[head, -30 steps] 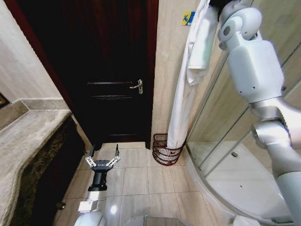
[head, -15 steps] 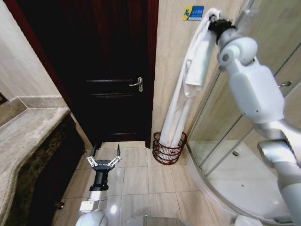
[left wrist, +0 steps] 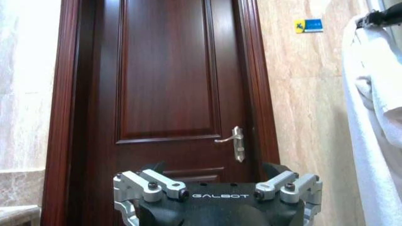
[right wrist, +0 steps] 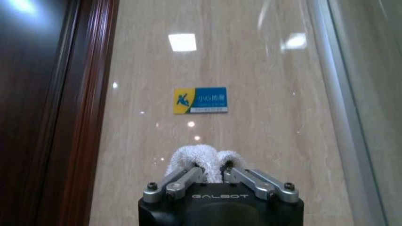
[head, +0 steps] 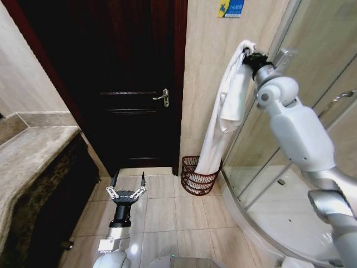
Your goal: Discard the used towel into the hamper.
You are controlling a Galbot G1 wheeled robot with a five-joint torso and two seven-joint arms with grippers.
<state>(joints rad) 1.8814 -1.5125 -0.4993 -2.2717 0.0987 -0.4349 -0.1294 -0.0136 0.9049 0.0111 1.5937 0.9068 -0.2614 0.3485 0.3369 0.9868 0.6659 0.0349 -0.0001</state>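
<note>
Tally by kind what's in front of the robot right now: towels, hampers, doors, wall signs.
Long white terry towel, held by the right gripper: 1
Dark red-brown openwork hamper: 1
Dark wooden door: 1
Blue-and-yellow wall sign: 1
Total: 4

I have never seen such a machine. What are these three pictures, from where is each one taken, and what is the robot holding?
This is a wheeled robot with two arms, standing in a bathroom. The wide picture comes from a camera on its head, looking forward and down. The other two come from cameras on its wrists, so each shows that arm's own gripper up close.

The right gripper is raised high beside the glass shower wall and is shut on a white towel; the right wrist view shows the cloth pinched between its fingers. The towel hangs down long, and its lower end reaches into the hamper, a dark red basket on the tiled floor near the dark wooden door.

The left gripper is low, open and holds nothing, pointing toward the door.
</note>
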